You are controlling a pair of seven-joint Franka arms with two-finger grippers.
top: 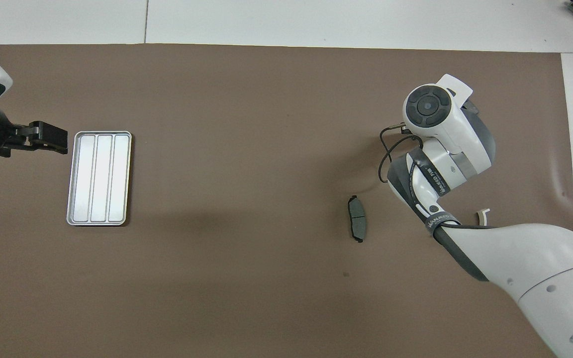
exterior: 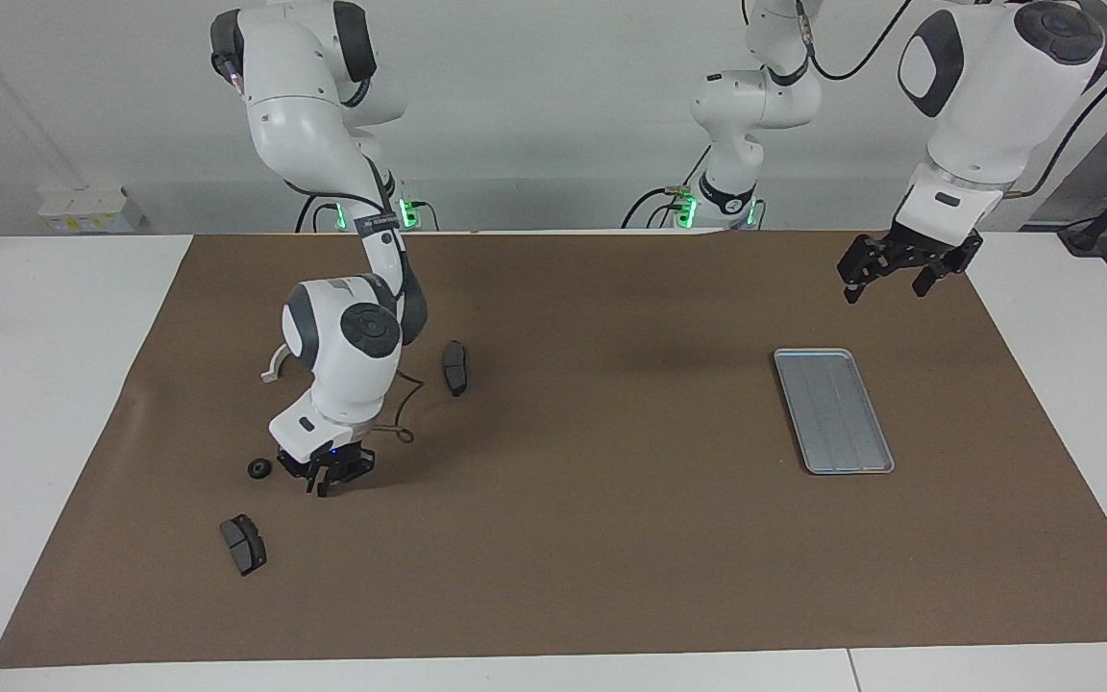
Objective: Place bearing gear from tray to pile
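The bearing gear (exterior: 259, 468), a small black ring, lies on the brown mat among the pile at the right arm's end. The pile holds a white half-ring bracket (exterior: 275, 365) and two dark brake pads (exterior: 455, 367) (exterior: 243, 544). My right gripper (exterior: 331, 478) is open and empty, low over the mat just beside the gear, not touching it. The silver tray (exterior: 832, 410) lies empty toward the left arm's end. My left gripper (exterior: 885, 274) is open and waits raised beside the tray. In the overhead view the right arm hides the gear; one pad (top: 356, 224) shows.
The brown mat (exterior: 611, 538) covers most of the white table. A thin black cable (exterior: 405, 413) hangs from the right arm close to the mat. In the overhead view the tray (top: 98, 178) shows with the left gripper (top: 47, 136) beside it.
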